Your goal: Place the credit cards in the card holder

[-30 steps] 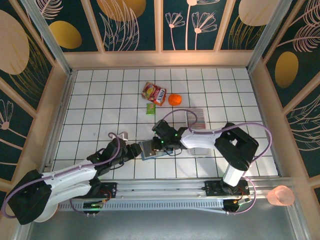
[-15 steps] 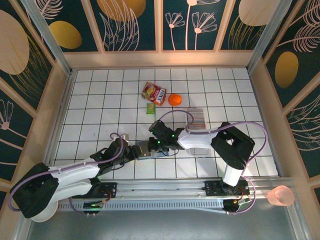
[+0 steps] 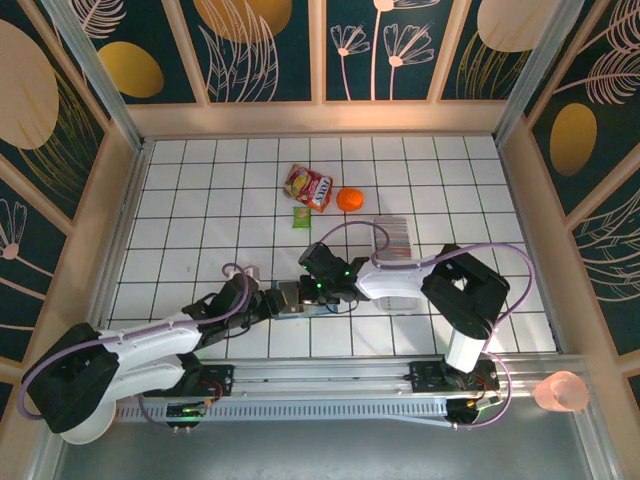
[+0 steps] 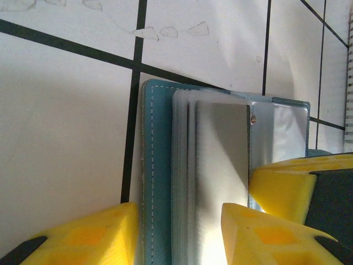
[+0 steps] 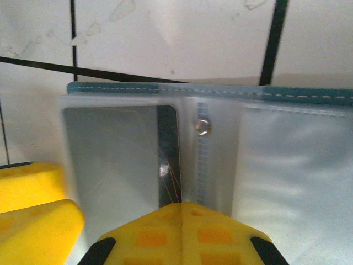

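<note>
Card holder [image 4: 148, 176] teal, pale stitching, frosted clear sleeves. Left gripper [image 4: 179, 221] pads [image 4: 88, 232] yellow. Table [image 3: 190, 210] white, black grid lines.

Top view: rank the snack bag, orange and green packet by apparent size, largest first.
1. snack bag
2. orange
3. green packet
They lie close together, so nearness to the camera hardly affects this order.

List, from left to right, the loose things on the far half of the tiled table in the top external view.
Red-and-yellow crinkled snack bag → round orange fruit → fanned stack of thin plastic credit cards. The small green packet sits below the snack bag, overlapping it sideways, so it is left out.
</note>
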### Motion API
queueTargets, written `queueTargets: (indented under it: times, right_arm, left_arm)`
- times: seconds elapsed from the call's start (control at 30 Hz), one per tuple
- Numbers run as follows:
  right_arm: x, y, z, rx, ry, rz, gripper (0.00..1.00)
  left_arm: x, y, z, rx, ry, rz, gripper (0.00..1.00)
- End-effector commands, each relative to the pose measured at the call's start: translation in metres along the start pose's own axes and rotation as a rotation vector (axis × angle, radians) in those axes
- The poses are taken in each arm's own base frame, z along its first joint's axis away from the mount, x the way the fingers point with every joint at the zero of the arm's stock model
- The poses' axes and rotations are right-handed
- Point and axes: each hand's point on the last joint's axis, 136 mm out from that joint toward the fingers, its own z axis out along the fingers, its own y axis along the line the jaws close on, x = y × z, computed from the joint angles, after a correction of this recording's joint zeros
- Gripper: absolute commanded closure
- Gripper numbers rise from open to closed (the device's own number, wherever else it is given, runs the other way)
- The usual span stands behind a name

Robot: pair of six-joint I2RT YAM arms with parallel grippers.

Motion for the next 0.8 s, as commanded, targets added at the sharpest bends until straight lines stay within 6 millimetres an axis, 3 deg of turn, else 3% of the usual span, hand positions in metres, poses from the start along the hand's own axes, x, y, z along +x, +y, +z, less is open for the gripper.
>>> queueTargets:
  times: [0.0,0.27,0.6,0.77]
  right_arm:
    - [0.012,-0.034,0.003,0.107,0.0,0.041,1.0]
    - [0.018,-0.036,0.005,0.071,0.006,0.046,1.0]
    - [0.01,0.004,-0.001,-0.117,-0.016,0.038,1.0]
    - [0.009,0.013,0.002,-0.163,-0.009,0.05,1.0]
  left_arm:
    - [0.008,0.001,0.006,-0.01,0.046,-0.01,0.56]
    - [0.013,-0.007,0.01,0.014,0.087,-0.025,0.59]
    - [0.01,-0.015,0.011,0.043,0.08,-0.044,0.6]
    - [0.01,-0.017,0.011,0.066,0.08,-0.062,0.62]
